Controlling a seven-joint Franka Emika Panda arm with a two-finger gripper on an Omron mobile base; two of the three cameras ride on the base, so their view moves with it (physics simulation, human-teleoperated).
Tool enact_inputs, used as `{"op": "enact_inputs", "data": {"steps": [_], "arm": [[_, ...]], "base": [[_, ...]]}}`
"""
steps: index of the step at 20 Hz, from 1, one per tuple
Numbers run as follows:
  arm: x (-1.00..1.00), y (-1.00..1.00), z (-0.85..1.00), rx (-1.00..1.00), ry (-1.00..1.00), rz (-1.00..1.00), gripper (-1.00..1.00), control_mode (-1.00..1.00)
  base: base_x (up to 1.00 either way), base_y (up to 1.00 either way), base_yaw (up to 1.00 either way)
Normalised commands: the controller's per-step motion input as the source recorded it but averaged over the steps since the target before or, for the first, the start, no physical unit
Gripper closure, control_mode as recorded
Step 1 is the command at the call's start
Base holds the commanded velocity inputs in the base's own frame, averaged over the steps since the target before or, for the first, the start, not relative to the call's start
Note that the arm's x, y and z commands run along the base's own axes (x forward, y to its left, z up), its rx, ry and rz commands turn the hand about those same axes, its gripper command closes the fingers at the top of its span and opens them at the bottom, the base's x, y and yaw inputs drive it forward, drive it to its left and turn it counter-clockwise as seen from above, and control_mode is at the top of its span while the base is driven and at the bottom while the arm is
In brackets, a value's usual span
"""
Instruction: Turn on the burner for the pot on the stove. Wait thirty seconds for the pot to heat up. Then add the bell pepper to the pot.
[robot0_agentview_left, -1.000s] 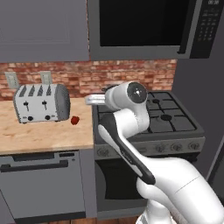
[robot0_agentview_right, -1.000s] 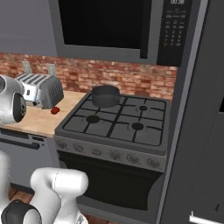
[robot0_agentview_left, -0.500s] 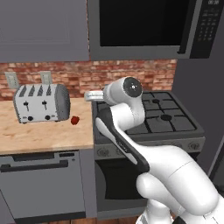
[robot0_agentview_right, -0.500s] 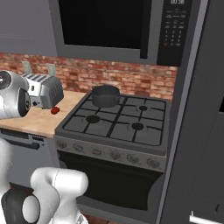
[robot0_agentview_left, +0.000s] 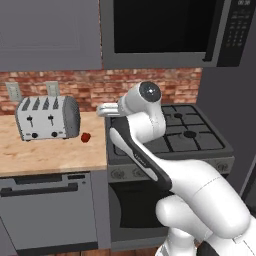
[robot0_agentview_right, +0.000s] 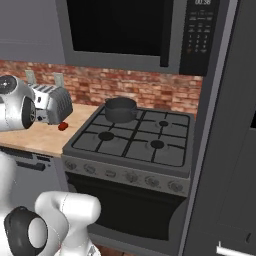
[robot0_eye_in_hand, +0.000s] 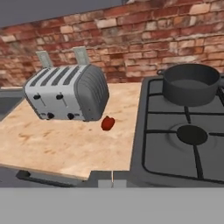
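Wooden counter (robot0_eye_in_hand: 65, 148) carries the bell pepper (robot0_eye_in_hand: 107, 123), at 8 o'clock from the empty pot (robot0_eye_in_hand: 190, 84); jaws shut, holding nothing.

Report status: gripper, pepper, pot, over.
Gripper shut, holding nothing. Bell pepper on counter beside toaster, untouched. Pot on rear-left burner of stove. Nothing between pepper and pot.

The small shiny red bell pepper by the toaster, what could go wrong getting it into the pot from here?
1. The small shiny red bell pepper lies close against the silver four-slot toaster, so a finger might bump the toaster on the way down.
2. It is round and glossy, so it could roll or slip from the grip.
3. The dark grey metal pot sits on the stove's back burner, so the carry crosses the black grates, where a dropped pepper could lodge.
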Motion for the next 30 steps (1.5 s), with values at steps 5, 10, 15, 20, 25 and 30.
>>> {"op": "enact_inputs", "data": {"steps": [5,10,15,20,25,30], "arm": [[0.0,0.1,-0.03,-0.06,0.12,0.0,1.0,-1.0],[-0.08,0.12,-0.1,-0.04,-0.01,0.0,1.0,-1.0],[-0.17,0.01,-0.2,0.0,-0.06,0.0,1.0,-1.0],[-0.06,0.01,-0.18,0.0,-0.01,0.0,1.0,-1.0],[0.0,0.04,0.0,0.0,0.01,0.0,1.0,-1.0],[0.0,0.25,0.0,0.0,0.04,-0.01,1.0,-1.0]], "base": [[0.0,0.0,0.0],[0.0,0.0,0.0],[0.0,0.0,0.0],[0.0,0.0,0.0],[0.0,0.0,0.0],[0.0,0.0,0.0]]}}
